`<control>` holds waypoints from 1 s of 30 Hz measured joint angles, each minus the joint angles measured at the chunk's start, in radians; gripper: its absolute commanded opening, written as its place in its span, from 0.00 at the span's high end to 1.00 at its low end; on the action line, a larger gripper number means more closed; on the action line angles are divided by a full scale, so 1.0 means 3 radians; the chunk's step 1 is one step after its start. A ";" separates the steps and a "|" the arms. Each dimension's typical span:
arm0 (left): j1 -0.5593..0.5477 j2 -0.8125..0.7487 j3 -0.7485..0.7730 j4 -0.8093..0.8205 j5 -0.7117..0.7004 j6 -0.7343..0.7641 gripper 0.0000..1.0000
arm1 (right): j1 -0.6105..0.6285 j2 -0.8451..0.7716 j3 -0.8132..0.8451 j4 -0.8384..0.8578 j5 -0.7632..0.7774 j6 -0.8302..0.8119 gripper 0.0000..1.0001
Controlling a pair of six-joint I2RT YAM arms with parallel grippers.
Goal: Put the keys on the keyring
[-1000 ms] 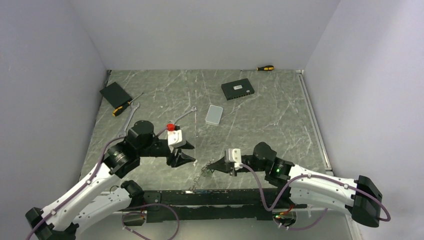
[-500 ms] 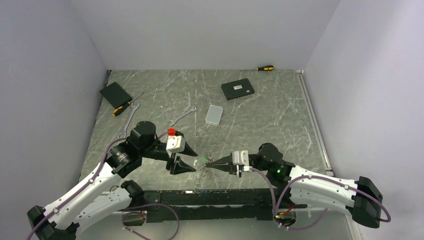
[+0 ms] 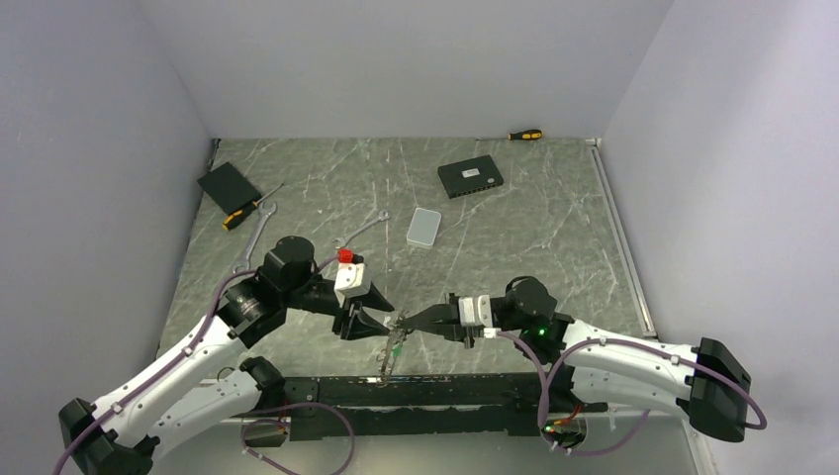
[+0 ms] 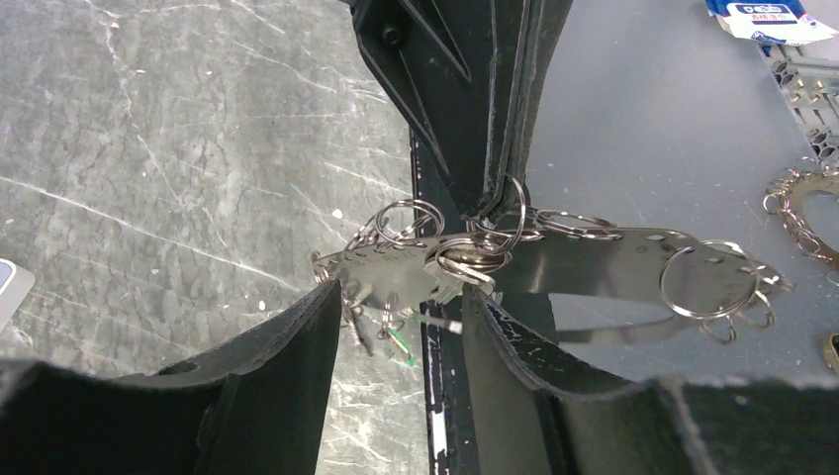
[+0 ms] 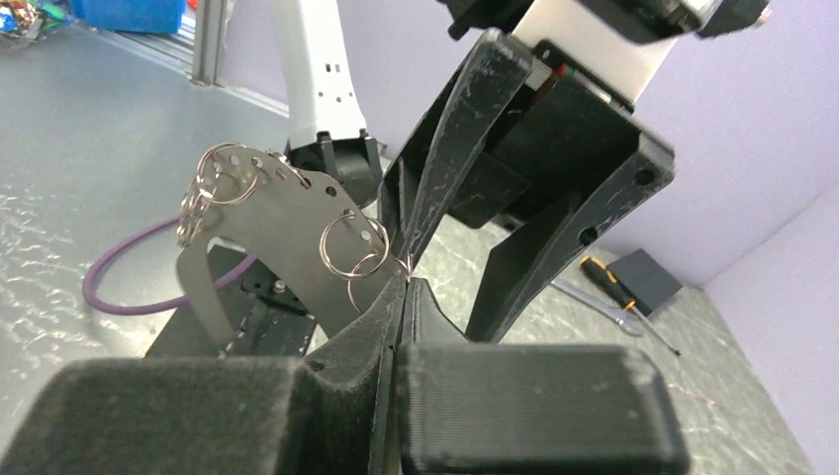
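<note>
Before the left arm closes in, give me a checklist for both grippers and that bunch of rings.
1. Right gripper shut on a split ring: ok.
2. Left gripper open: ok.
3. Perforated metal plate hanging lifted from that ring: ok.
4. Plate's end between the left fingers: not yet.
5. Keys distinguishable among the rings: cannot tell; a green tag hangs below the plate.

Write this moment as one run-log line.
left end effector: open at keyring | right end effector: shut on keyring | keyring: in air
</note>
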 measured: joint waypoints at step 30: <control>0.0001 -0.0220 -0.0038 0.0014 -0.0037 -0.0001 0.40 | -0.0056 0.0165 0.0247 0.0263 0.0137 -0.0103 1.00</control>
